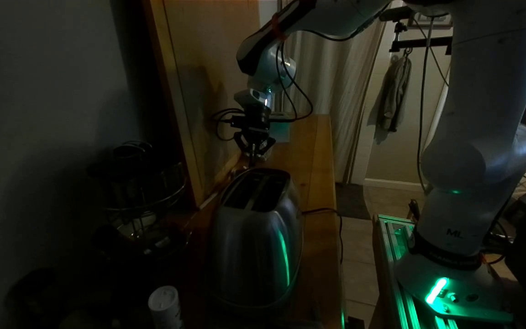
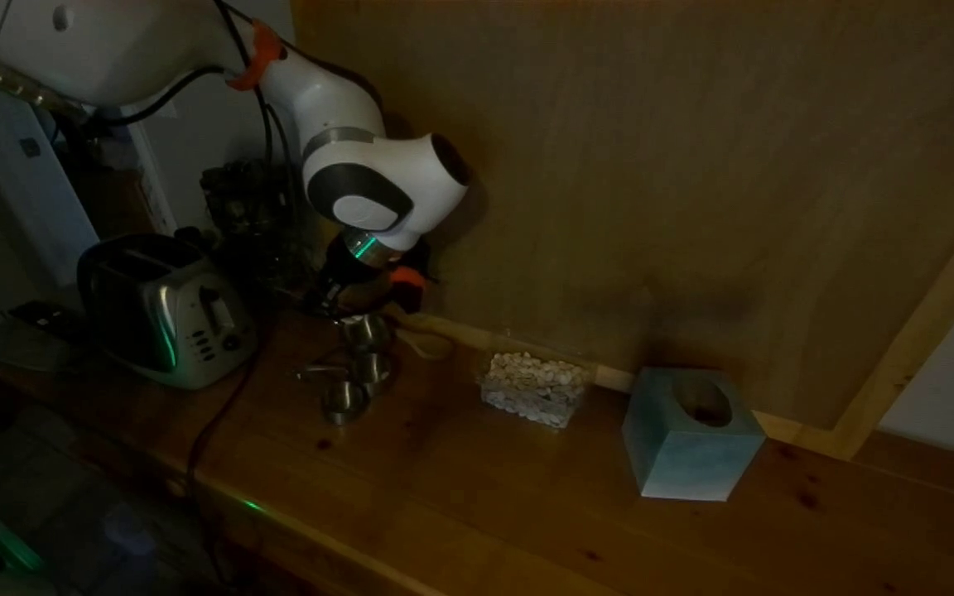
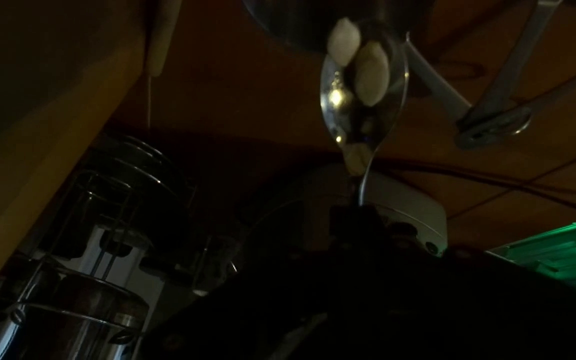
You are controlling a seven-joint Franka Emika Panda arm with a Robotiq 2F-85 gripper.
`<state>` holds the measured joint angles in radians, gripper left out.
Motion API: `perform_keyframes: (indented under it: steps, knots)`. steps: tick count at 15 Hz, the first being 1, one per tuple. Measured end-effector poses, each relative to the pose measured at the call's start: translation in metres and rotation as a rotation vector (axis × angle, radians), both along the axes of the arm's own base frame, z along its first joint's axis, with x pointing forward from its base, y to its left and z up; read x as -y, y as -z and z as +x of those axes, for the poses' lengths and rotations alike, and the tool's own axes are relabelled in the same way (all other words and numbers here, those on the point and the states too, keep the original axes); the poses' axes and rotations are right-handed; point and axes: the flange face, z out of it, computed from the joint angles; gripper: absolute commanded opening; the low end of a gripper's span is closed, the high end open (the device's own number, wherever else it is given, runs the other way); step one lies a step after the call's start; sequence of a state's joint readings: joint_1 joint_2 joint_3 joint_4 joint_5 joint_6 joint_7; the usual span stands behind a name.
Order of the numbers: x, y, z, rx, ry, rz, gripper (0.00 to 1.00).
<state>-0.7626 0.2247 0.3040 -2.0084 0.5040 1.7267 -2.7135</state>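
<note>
Three metal cups (image 2: pixel 343 406) sit grouped on your table (image 2: pixel 460 488), seen in an exterior view. Bearings from them: one toaster (image 2: pixel 195 331) between 9 and 10 o'clock; one clear container (image 2: pixel 527 407) of pale pieces (image 2: pixel 537 372) at 3 o'clock, too many to count; one blue box (image 2: pixel 684 463) farther along that line.

Your gripper (image 3: pixel 357 220) is clamped on one spoon (image 3: pixel 360 120), by the handle. Wrist view: the spoon runs up to 12 o'clock; you can count three pale flakes (image 3: pixel 372 75) on it, two toward the tip, one by the neck. The tip overlaps one cup in that view; whether it touches, you cannot tell. Three metal handles (image 3: pixel 510 60) meet at 3 o'clock from the spoon's bowl.

Pose: your one arm (image 1: pixel 468 114) has its base (image 1: pixel 450 283) near 4 o'clock in an exterior view, column upright, forearm (image 1: pixel 340 17) sloping down toward 8 o'clock, wrist bent, gripper pointing to 6 o'clock and lying at 12 o'clock from the toaster.
</note>
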Motion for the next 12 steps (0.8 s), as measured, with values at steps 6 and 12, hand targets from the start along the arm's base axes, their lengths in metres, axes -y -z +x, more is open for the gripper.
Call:
perform_keyframes:
  steps: [6, 12]
  knots:
    - [0.011, 0.01, -0.002, 0.017, 0.036, 0.009, 0.02]
    - [0.014, 0.014, -0.003, 0.027, 0.043, 0.044, 0.02]
